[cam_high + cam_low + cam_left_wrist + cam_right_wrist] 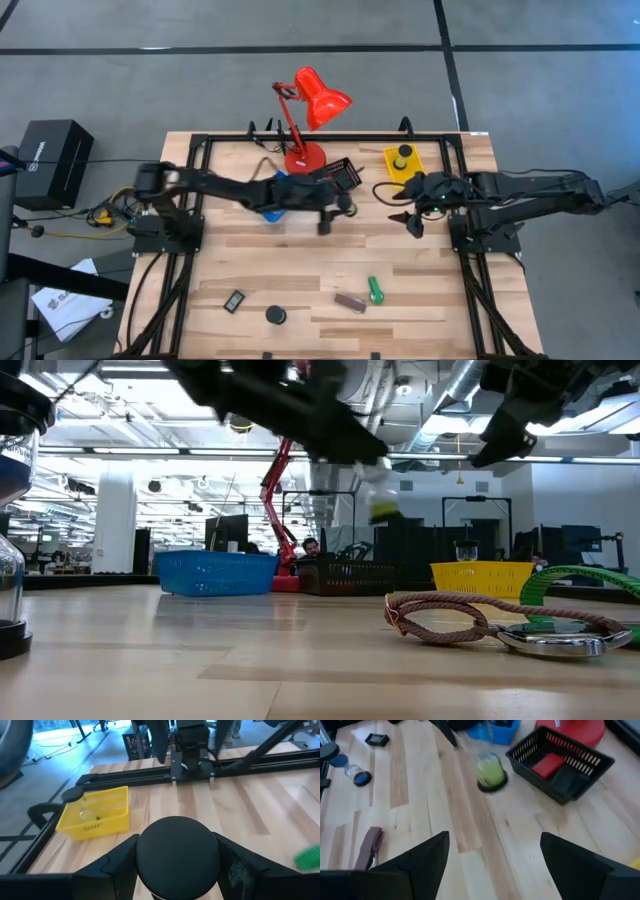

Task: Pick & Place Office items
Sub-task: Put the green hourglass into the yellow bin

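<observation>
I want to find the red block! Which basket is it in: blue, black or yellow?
It is in the black basket, beside the lamp's red base. The red block lies inside next to a dark item. The yellow basket shows no red.

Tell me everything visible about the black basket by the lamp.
The black basket is a shallow rectangular tray with open slatted walls, plastic by its look. It sits flat on the wooden table, right beside the lamp's red base. Whether they touch cannot be told. Inside lie a red block and a dark flat piece. No gripper touches it.
</observation>
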Controlling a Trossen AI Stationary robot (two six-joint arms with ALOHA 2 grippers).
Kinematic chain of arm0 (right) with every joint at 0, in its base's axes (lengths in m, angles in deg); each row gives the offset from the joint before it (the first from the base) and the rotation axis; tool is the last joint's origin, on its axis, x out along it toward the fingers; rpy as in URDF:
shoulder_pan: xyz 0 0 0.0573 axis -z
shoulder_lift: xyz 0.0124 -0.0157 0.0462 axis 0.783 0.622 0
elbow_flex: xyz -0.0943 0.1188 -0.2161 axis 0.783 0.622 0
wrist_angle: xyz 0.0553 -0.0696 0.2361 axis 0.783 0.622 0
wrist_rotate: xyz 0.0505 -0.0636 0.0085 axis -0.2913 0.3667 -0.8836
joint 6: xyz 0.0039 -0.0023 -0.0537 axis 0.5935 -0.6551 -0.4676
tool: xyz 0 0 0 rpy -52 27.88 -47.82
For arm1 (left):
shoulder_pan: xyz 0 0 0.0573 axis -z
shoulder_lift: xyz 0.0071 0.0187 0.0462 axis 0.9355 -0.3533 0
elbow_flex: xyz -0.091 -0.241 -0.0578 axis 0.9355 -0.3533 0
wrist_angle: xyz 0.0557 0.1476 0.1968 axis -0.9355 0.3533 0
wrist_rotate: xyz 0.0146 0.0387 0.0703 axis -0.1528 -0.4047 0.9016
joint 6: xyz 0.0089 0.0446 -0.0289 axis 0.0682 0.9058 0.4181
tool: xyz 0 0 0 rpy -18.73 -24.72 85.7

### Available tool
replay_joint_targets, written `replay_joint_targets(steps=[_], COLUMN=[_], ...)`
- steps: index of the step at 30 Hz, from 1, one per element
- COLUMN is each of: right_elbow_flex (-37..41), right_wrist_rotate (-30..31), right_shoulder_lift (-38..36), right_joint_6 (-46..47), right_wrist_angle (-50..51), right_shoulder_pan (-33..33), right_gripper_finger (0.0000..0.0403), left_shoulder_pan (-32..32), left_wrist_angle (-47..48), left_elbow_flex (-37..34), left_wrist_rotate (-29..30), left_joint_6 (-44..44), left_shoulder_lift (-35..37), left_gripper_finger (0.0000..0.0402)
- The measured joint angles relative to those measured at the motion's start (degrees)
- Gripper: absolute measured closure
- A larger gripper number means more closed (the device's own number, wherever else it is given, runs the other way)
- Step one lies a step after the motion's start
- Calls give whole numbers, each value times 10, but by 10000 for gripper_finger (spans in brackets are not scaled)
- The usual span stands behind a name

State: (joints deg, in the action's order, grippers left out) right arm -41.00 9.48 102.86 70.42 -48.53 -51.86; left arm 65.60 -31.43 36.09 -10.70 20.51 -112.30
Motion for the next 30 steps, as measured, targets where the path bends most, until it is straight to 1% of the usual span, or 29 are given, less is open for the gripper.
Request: replay_joint_targets(steps=[2, 5, 9, 12, 22, 30], right_elbow_flex=[0, 0, 0, 0, 0, 0], right_wrist_rotate=[-1, -1, -1, -1, -1, -1], right_shoulder_lift=[1, 2, 2, 2, 2, 2], right_joint_6=[3, 3, 3, 3, 3, 3], right_wrist_angle=[5, 18, 32, 33, 33, 33], right_shoulder_pan=[-1, -1, -1, -1, -1, -1], right_gripper_finger=[99, 99, 99, 99, 99, 99], left_shoulder_pan=[-7, -13, -18, -23, -24, -26], left_wrist_angle=[-2, 1, 2, 2, 1, 1], left_elbow_flex=[40, 80, 110, 119, 120, 120], left_wrist_rotate=[-8, -22, -31, -44, -45, -45], left_joint_6=[0, 0, -9, -25, -27, -27], left_shoulder_lift=[-46, -104, -162, -190, -200, -199], left_gripper_finger=[192, 188, 193, 193, 187, 161])
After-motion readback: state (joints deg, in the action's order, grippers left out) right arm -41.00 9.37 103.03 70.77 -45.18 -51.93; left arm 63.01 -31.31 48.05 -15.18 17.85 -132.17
